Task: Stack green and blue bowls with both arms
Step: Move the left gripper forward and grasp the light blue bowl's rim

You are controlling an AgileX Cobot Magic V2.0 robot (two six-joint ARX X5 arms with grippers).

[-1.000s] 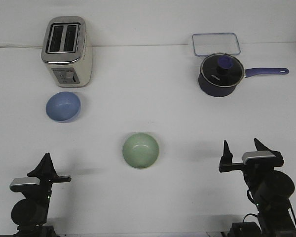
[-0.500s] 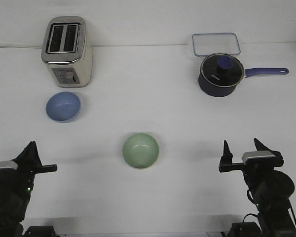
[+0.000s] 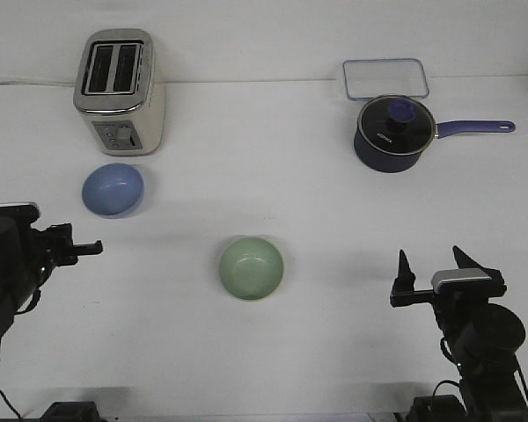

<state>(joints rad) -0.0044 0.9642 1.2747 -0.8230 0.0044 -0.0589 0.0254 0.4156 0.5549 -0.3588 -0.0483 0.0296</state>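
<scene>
My left fingers [image 3: 70,243] have swung up and outward over the last second, from low near the front edge to the far left of the worktop [image 3: 273,167], and they now hang just short of the blue bowl [image 3: 113,189], a little nearer me than its rim and not touching it. From the front view I see those fingers side-on, so I cannot tell whether they are parted or closed; they grasp nothing. My right fingers [image 3: 429,265] have not budged: they point up with a clear gap between them, released and empty, well to the right of the green bowl [image 3: 251,267]. That bowl sits alone at the centre front, upright, where it was. The blue bowl rests upright in front of the toaster [image 3: 120,90], also unmoved. I judge that my left arm is lining up for the blue bowl, so the stacking itself has not begun.
</scene>
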